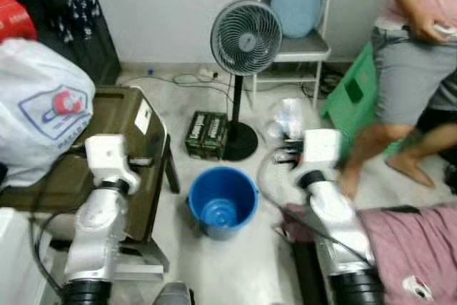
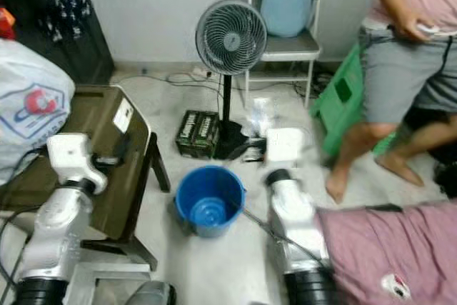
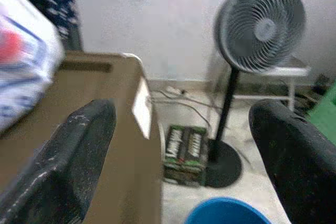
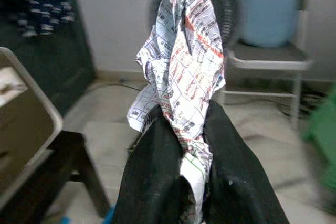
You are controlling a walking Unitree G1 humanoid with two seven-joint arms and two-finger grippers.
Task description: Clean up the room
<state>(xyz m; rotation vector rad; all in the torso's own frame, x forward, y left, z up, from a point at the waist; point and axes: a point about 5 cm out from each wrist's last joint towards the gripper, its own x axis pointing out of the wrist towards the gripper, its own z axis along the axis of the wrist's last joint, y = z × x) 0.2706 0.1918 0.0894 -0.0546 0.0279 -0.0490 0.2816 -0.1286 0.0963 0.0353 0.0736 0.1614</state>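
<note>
So I've got the right gripper [image 4: 181, 182] pinched down on a crumpled sheet of printed paper [image 4: 181, 72], and it sticks up out of the fingers like a flag, which I think is fine because only the bottom fold needs to be trapped to carry it. From the head cameras the right arm is held out over the floor just beside the blue bucket [image 1: 222, 202], and I'm reading that bucket as the bin for this cleanup, so the paper is basically staged for a drop, just not over the rim yet as far as I can tell (that arm is a bit blurred). The left gripper [image 3: 184, 150] is spread wide with nothing in it, moving above the brown worktop [image 1: 114, 116], probably just out of the way. A white plastic bag [image 1: 39, 108] sits on the worktop's far left corner. On the floor past the bucket there's a standing fan [image 1: 245, 37] with a dark box [image 1: 207, 133] touching its base, and a person [image 1: 410, 55] is standing near the green crate [image 1: 350, 94], so I'd judge any swing to the right needs care.
</note>
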